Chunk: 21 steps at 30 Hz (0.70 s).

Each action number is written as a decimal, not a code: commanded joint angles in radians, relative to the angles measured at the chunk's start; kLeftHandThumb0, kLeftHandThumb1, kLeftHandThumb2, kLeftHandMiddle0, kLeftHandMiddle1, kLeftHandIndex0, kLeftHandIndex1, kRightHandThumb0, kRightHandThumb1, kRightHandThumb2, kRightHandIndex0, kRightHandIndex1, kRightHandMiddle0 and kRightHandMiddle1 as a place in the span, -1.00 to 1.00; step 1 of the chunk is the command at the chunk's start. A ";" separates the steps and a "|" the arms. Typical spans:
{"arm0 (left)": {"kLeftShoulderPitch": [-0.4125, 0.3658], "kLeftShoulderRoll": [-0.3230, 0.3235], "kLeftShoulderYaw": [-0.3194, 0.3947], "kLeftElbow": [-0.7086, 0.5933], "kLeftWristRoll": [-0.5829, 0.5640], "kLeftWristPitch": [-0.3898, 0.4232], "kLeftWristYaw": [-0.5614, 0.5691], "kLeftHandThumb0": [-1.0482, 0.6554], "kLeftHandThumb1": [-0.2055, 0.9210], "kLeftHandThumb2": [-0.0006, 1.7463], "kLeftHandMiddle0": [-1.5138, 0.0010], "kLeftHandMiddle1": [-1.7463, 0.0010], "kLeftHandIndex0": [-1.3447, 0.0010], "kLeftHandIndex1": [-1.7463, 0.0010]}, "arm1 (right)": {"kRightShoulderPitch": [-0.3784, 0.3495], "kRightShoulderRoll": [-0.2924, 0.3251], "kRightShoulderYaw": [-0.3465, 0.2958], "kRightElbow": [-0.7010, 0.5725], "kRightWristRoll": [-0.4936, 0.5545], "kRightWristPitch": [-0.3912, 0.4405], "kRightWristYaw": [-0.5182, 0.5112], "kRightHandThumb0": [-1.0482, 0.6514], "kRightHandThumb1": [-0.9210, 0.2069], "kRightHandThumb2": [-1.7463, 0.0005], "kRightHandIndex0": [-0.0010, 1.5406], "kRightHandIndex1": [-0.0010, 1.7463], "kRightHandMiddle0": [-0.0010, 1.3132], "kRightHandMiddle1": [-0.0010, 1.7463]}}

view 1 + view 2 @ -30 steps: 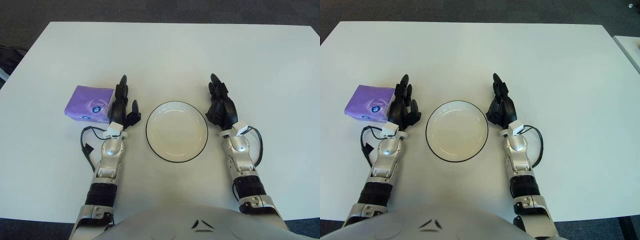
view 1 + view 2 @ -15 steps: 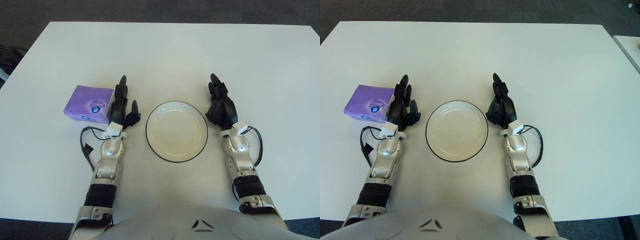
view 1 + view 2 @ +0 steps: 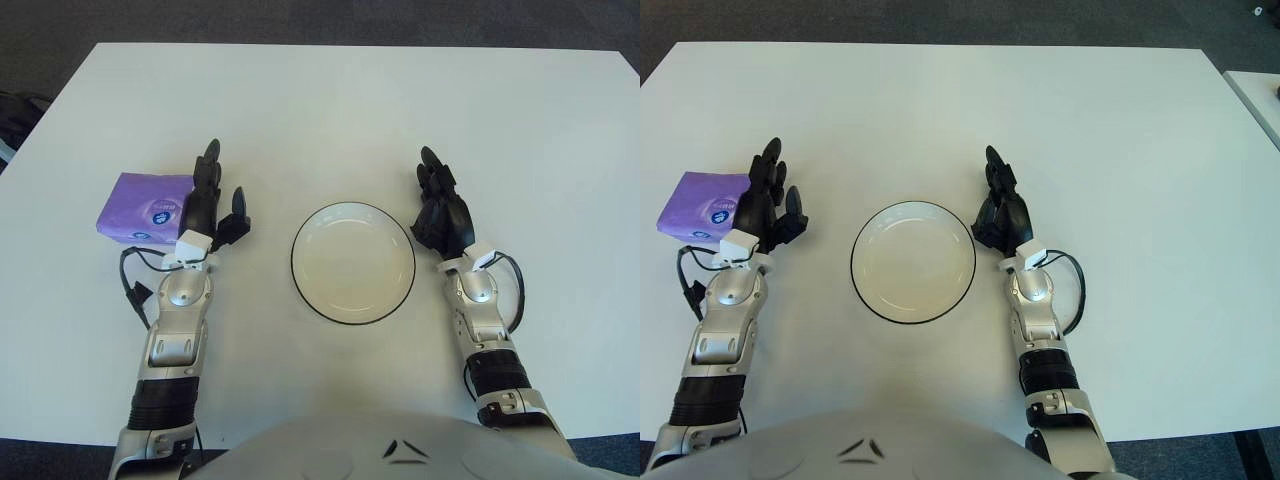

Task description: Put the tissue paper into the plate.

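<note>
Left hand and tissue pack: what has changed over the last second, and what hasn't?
The left hand slid toward the robot's left, away from the plate, and the purple tissue pack moved left with it, apparently pushed by the fingers against its right edge. No grasp is visible; the fingers are extended. The plate and the right hand stayed put.

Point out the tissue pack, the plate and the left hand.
tissue pack (image 3: 140,207), left eye view, on its purple top face.
plate (image 3: 352,299), left eye view, on its bare inner surface.
left hand (image 3: 208,205), left eye view, on the black palm.
</note>
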<state>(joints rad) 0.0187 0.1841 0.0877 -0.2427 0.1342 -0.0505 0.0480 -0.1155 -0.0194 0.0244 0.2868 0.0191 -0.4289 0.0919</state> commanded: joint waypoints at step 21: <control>-0.088 0.122 0.038 0.021 0.071 -0.103 -0.028 -0.65 1.00 0.06 0.79 1.00 1.00 0.75 | 0.077 0.048 0.030 0.200 -0.012 0.051 -0.005 -0.72 -1.00 -0.25 -0.87 -0.99 -1.00 -0.79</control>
<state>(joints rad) -0.0716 0.2840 0.1183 -0.2209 0.1881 -0.1375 0.0318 -0.1476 -0.0055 0.0275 0.3192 0.0187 -0.4351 0.0826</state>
